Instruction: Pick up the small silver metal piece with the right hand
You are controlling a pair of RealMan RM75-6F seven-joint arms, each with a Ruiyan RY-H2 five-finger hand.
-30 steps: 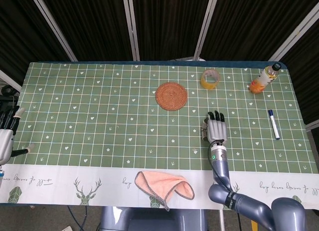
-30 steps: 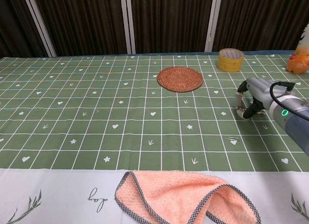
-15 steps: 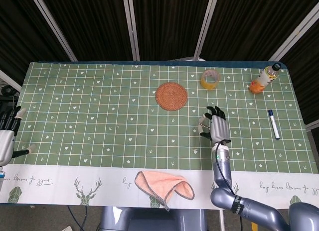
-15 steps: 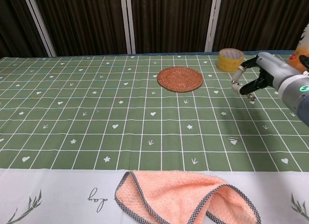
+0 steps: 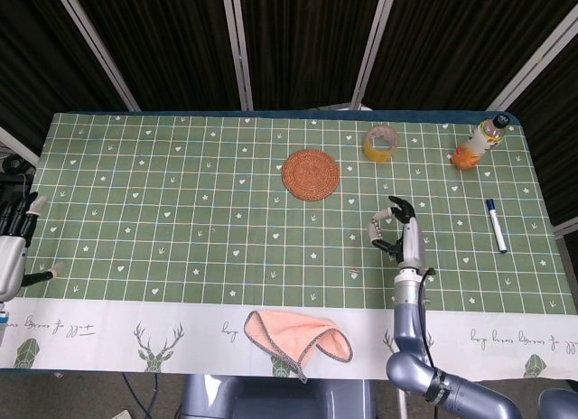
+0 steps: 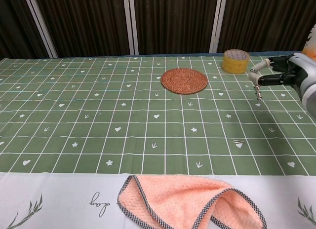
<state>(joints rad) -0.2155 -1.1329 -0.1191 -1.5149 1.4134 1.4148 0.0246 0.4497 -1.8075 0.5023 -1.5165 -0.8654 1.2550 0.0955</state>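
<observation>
A small silver metal piece (image 6: 238, 141) lies on the green checked cloth, beside a heart print; in the head view the piece (image 5: 354, 274) is a tiny pale mark. My right hand (image 6: 279, 77) hangs above the table, behind and to the right of that piece, apart from it. Its fingers curl toward the thumb. A small pale bit shows just under the fingertips, and it is held. In the head view the right hand (image 5: 403, 236) is seen edge-on. My left hand (image 5: 13, 238) hangs above the table's left edge, fingers apart, holding nothing.
A woven round coaster (image 6: 184, 81) sits mid-table, a roll of yellow tape (image 6: 235, 60) behind the right hand. An orange bottle (image 5: 477, 143) and a marker pen (image 5: 496, 225) lie at the right. A pink cloth (image 6: 190, 202) lies on the front edge.
The right hand has lifted off the cloth and turned edge-on. The silver piece on the cloth and the left hand have not moved.
</observation>
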